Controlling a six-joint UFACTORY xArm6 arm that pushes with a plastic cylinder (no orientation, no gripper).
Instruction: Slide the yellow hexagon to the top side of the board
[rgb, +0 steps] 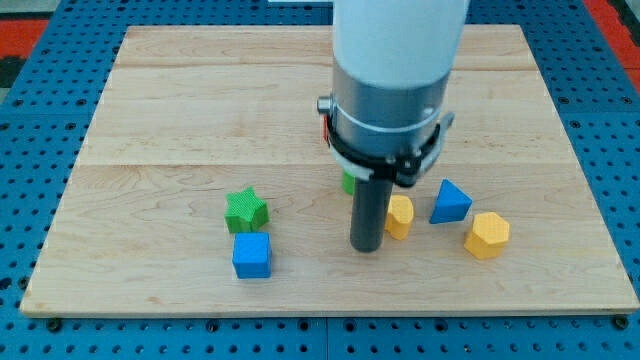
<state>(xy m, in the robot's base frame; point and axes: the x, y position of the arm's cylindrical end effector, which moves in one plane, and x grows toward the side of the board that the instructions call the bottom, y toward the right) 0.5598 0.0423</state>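
Note:
The yellow hexagon (487, 235) lies near the board's bottom right. My tip (366, 245) rests on the board to its left, well apart from it. A second yellow block (399, 216), shape unclear, sits right beside the rod on its right, partly hidden by it. A blue triangular block (450, 202) lies between the two yellow blocks, a little higher.
A green star block (245, 210) and a blue cube (252, 255) sit together at the bottom left of centre. A green block (347, 183) and a red block (324, 127) peek out from behind the arm. The wooden board (180, 100) lies on a blue surface.

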